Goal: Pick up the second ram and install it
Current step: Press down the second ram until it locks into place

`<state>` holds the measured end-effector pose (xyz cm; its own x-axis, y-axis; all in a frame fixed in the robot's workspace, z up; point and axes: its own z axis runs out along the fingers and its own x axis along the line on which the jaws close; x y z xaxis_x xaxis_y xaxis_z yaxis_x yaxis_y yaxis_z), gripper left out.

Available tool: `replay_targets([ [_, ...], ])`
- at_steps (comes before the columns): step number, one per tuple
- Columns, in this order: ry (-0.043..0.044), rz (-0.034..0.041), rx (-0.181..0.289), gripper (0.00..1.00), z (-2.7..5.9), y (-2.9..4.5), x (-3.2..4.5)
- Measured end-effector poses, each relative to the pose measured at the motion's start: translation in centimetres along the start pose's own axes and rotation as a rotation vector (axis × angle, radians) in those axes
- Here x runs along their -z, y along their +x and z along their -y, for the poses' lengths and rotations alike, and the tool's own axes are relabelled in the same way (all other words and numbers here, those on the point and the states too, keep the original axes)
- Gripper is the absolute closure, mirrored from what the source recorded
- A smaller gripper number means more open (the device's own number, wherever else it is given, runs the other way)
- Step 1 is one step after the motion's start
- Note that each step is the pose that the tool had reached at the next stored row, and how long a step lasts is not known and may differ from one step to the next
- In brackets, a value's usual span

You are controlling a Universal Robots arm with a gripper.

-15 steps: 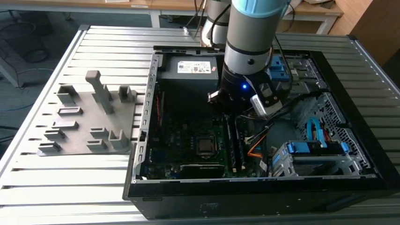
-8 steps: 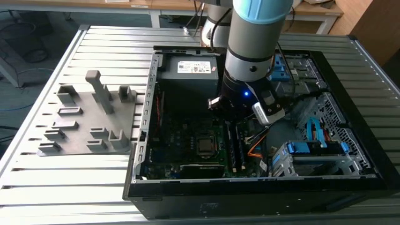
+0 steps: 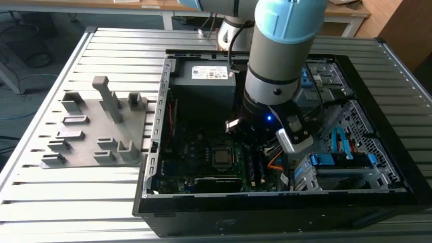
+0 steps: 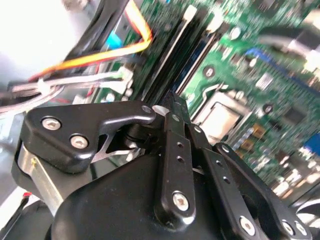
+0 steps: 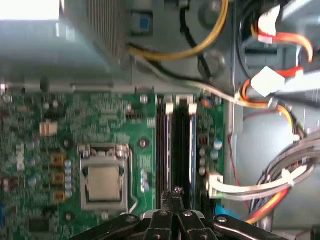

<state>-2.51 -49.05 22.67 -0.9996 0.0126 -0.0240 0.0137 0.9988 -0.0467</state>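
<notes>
Nearest, in both wrist views: gripper (image 5: 173,196) (image 4: 174,107) with fingertips pressed together, nothing visibly pinched between them. Just beyond the tips: memory slots (image 5: 172,150) running lengthwise straight away from the fingers. Judged to be the second ram (image 5: 193,150), a thin blue-edged strip seated on edge in the slot next to the one under the tips, long axis parallel to the slots; hard to say whether fully latched. Further off: processor socket (image 5: 103,175) beside the slots, orange and yellow cables (image 5: 280,37). In the exterior view, arm reaching down inside the open computer case (image 3: 157,152), grey fixture (image 3: 94,131) outside it toward the exterior view's left.
</notes>
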Motion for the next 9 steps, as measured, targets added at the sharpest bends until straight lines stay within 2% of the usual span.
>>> replay_targets([
  [5, 0.0074, -0.0004, 0.000, 0.90, 1.70, -0.02, -0.25],
  [9, 0.0082, -0.0004, 0.000, 0.90, 1.92, -0.01, -0.54],
])
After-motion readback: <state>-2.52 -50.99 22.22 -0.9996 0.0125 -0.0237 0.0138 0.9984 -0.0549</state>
